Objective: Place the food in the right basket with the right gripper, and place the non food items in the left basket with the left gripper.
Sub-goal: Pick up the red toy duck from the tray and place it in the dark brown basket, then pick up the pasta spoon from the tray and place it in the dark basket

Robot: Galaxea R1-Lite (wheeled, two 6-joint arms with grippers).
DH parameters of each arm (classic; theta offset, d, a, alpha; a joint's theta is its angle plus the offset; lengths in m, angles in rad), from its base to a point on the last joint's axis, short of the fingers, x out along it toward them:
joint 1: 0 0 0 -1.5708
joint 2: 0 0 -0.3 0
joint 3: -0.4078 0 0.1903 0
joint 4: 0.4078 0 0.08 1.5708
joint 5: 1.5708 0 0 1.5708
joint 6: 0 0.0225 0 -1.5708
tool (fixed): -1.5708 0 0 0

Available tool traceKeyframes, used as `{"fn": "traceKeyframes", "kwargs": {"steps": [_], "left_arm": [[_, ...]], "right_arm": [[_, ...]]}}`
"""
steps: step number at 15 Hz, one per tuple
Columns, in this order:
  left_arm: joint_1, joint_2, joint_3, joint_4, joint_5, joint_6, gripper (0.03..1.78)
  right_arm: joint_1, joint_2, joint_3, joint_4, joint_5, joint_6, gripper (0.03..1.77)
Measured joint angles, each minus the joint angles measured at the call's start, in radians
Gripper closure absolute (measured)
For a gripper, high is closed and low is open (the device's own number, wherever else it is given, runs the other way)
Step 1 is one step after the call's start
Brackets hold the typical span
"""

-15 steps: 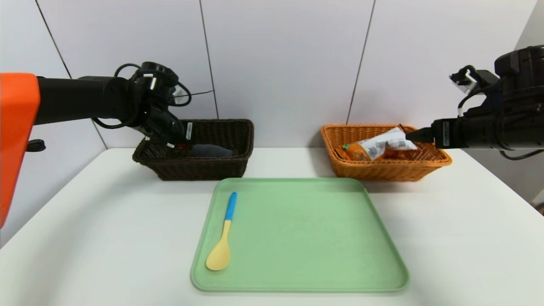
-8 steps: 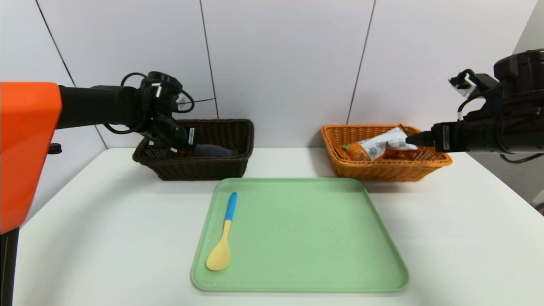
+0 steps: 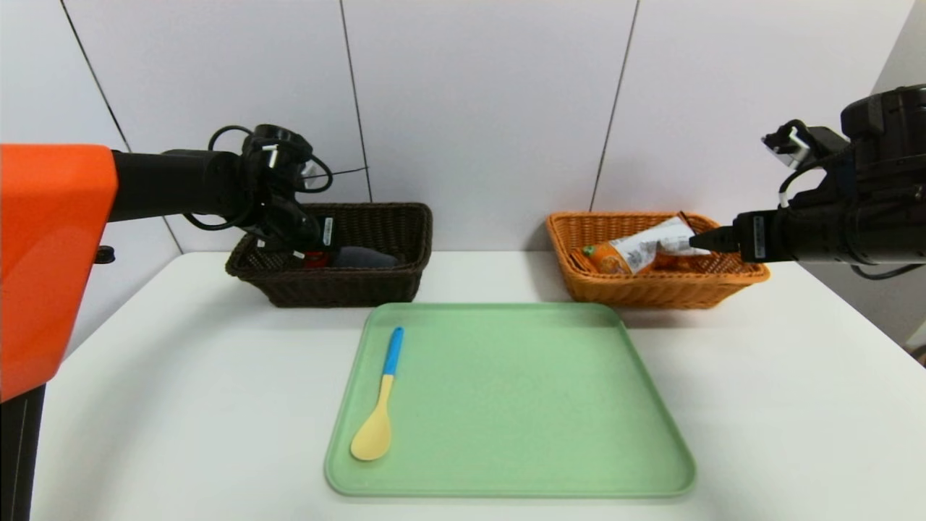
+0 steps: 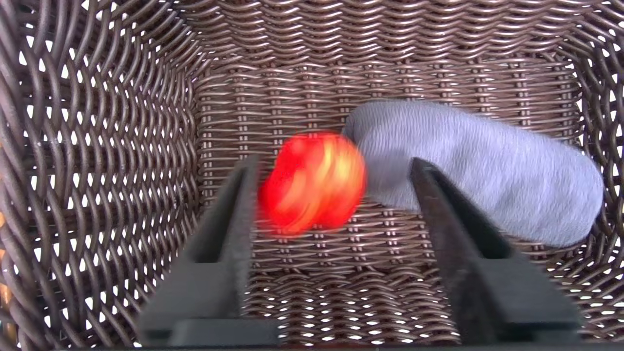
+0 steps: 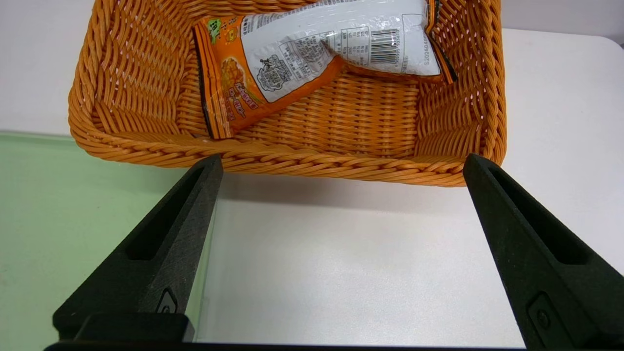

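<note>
Left gripper [image 4: 335, 163]: lower over the dark basket [image 3: 347, 286] than a second ago, its jaws now parted.
Red item [image 4: 314, 183]: more of it shows inside the dark basket.
Right gripper [image 3: 700, 240]: almost still beside the orange basket [image 3: 658, 289].

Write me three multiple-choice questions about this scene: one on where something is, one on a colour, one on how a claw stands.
1. Where is the wooden-looking spoon?
A) in the dark woven basket
B) on the green tray
C) in the orange woven basket

2. What colour is the spoon's handle?
A) blue
B) red
C) black

3. How does the right claw stand?
A) shut on the snack bag
B) shut and empty
C) open and empty

Key:
1 B: the spoon lies on the flat green tray.
2 A: its handle is plainly blue.
3 C: the right claw has its tips wide apart, nothing between them.
</note>
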Motion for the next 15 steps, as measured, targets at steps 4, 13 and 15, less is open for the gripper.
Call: {"fn": "traceKeyframes", "kwargs": {"steps": [4, 13, 15], "left_arm": [[-0.004, -0.045, -0.001, 0.003, 0.000, 0.001, 0.44], [-0.343, -0.309, -0.020, 0.430, 0.001, -0.182, 0.21], [-0.423, -0.327, -0.026, 0.533, 0.001, -0.240, 0.19]], "right_arm": [[0.008, -0.004, 0.001, 0.001, -0.002, 0.003, 0.10], [0.037, -0.006, 0.007, 0.014, -0.036, 0.007, 0.10], [0.043, -0.008, 0.007, 0.023, -0.045, 0.006, 0.10]]}}
